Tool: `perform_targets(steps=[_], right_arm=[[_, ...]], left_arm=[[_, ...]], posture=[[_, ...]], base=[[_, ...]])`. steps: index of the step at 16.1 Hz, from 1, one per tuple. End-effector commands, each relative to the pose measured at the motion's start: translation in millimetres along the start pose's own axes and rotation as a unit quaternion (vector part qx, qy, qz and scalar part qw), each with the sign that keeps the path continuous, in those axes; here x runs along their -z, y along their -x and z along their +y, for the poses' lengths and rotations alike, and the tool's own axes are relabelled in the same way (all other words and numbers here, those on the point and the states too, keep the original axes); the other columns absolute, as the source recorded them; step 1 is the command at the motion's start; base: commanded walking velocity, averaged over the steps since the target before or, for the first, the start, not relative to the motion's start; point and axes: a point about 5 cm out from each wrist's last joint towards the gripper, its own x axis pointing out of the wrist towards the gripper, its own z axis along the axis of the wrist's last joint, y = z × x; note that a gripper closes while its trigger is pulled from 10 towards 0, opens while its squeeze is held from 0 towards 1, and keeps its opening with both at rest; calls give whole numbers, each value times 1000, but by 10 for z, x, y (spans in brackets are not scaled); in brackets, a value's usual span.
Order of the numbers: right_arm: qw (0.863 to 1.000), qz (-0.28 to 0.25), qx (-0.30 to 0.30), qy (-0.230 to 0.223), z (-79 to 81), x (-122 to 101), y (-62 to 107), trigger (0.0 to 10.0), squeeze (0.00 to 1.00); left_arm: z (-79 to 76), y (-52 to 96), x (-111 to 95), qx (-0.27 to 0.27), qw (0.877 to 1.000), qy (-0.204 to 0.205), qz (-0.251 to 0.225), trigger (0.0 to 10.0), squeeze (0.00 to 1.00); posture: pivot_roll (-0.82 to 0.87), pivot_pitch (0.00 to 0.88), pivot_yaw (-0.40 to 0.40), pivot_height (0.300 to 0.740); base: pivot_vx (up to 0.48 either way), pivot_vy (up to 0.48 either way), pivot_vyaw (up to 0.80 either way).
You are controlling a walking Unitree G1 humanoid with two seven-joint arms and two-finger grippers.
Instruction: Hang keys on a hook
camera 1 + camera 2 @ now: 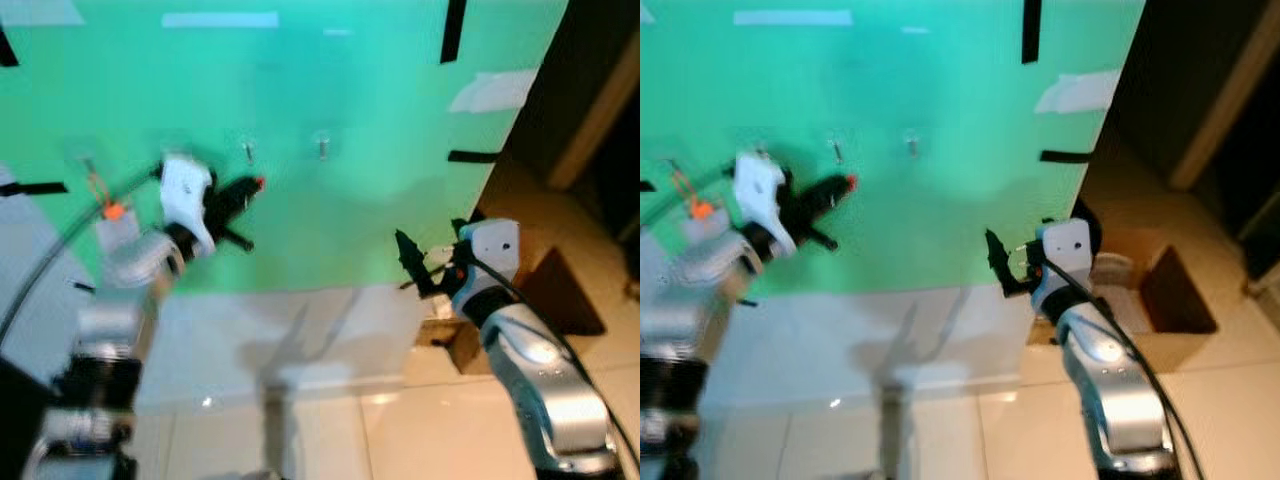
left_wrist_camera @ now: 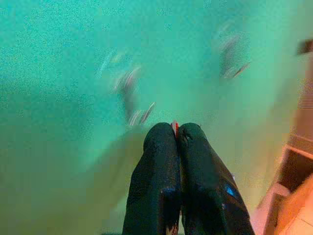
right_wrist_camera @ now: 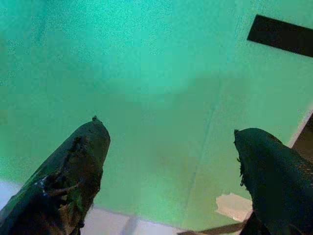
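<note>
Green wall (image 1: 350,220), left gripper (image 1: 255,186) pinching red key (image 2: 174,127)

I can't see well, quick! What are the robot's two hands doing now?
Left gripper: shut on a small red thing, near the hooks.
Right gripper: open, holding nothing.

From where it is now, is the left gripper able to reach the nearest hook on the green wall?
Probably yes. The left gripper, shut on something small and red, points at the nearer hook just above its tips. Only bare green wall lies between them. The views are blurred.
</note>
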Motion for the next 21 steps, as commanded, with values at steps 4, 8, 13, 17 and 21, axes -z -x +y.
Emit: perform_targets(steps=[4, 8, 13, 17, 21], right_arm=[[998, -20, -63, 10, 147, -136, 1, 10000, 0], [995, -25, -93, 24, 236, -212, -25, 10000, 0], [992, -21, -115, 39, 327, -216, -41, 10000, 0], [990, -18, -130, 46, 375, -221, -33, 10000, 0], [979, -9, -196, 53, 501, -222, 10, 10000, 0]], left_arm=[[335, 43, -316, 73, 997, -13, 9, 10000, 0], [533, 92, -355, 108, 992, -37, 51, 10000, 0], [660, 76, -356, 122, 989, -42, 69, 10000, 0], [711, 34, -370, 116, 990, -53, 68, 10000, 0], [729, -12, -372, 115, 990, -54, 59, 10000, 0]], posture=[[-98, 0, 31, 732], [-86, 0, 26, 732], [-77, 0, 23, 732], [-79, 0, 28, 732], [-78, 0, 29, 732]], base=[[0, 0, 0], [0, 0, 0], [0, 0, 0], [0, 0, 0], [0, 0, 0]])
